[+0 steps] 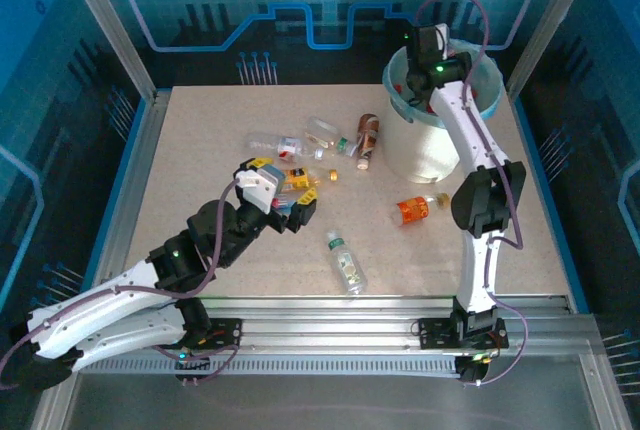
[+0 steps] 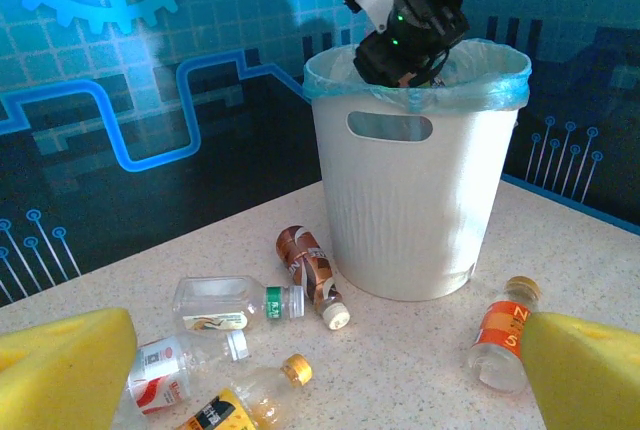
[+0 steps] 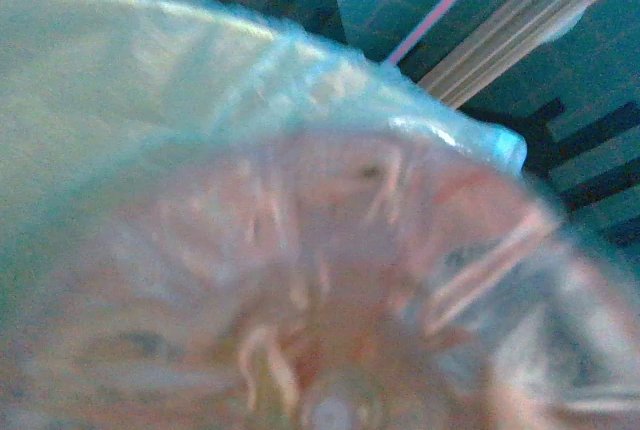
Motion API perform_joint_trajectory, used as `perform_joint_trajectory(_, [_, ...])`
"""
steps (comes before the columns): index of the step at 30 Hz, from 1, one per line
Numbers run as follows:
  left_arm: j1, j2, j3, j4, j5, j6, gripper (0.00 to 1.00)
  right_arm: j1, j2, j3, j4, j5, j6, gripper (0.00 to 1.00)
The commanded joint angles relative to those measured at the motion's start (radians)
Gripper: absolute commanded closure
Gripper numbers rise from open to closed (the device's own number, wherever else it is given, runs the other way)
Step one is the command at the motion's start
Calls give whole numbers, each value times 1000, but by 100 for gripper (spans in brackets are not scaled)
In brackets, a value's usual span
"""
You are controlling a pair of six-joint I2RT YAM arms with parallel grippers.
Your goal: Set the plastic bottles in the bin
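Several plastic bottles lie on the table: two clear ones [image 1: 275, 142] [image 1: 325, 133], a brown one [image 1: 368, 138], an orange one [image 1: 415, 210] and a green-labelled one [image 1: 345, 262]. The bin [image 1: 440, 115] stands at the back right, white with a blue liner. My left gripper [image 1: 288, 200] is open high over the table, its yellow pads [image 2: 60, 370] wide apart, with a yellow-labelled bottle [image 2: 245, 400] and a red-labelled bottle [image 2: 165, 375] just ahead. My right gripper [image 1: 425, 70] hangs over the bin's mouth. A blurred reddish bottle [image 3: 330, 330] sits right in front of its camera, hiding the fingers.
The bin [image 2: 410, 200] has a handle slot facing my left wrist. The brown bottle [image 2: 312, 272] lies against its base and the orange one [image 2: 505, 345] to its right. Blue panel walls and metal posts [image 1: 110, 30] enclose the table. There is bare table at the front right.
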Motion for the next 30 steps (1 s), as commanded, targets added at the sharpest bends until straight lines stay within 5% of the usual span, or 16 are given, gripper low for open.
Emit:
perform_joint_trajectory(1, [7,7,30,26,-19,-15,1,-20,-45,-9,-37,-91,38,26])
perform_joint_trajectory(13, [7,37,50,16,-14,-63,2,-106,-12,-57,-117,-303,147,21])
perform_joint_trajectory(30, [7,89,64,47,-26,-55,2,-90,-34,-75,-134,-309,200,1])
